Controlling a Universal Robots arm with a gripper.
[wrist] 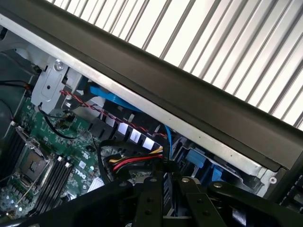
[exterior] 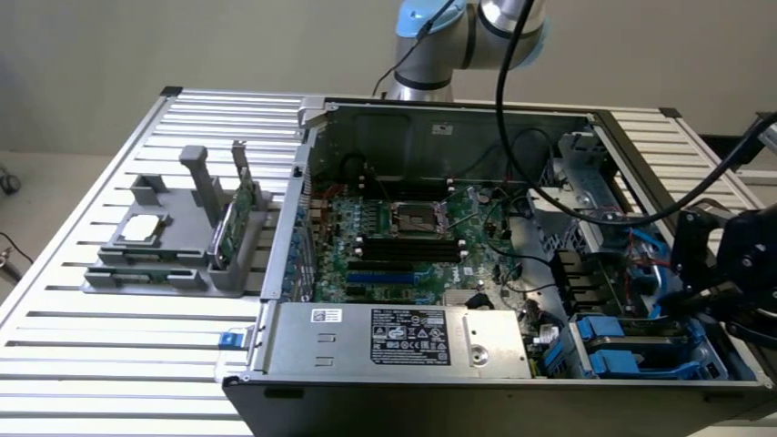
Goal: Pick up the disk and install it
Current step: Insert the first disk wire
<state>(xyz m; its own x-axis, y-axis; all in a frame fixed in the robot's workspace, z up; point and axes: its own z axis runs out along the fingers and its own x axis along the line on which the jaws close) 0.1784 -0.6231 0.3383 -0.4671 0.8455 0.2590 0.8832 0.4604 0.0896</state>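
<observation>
Hovering: gripper [exterior: 726,273] above computer case [exterior: 486,407], exterior view's right end.
Nearest: blue drive bays [exterior: 620,352].
Grip: nearly closed.

My table [exterior: 109,350] is slatted metal. Directly on it sit an open computer case [exterior: 486,408] and, to the exterior view's left, a grey parts stand [exterior: 158,280].

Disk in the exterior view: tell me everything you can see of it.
The disk lies flat inside the open computer case, in its corner at the exterior view's lower right. Its top looks like dull silver-grey metal, edged by blue plastic carrier pieces. No label can be made out. The power supply is beside it. The gripper hangs close above its end toward that view's right; contact cannot be told.
</observation>
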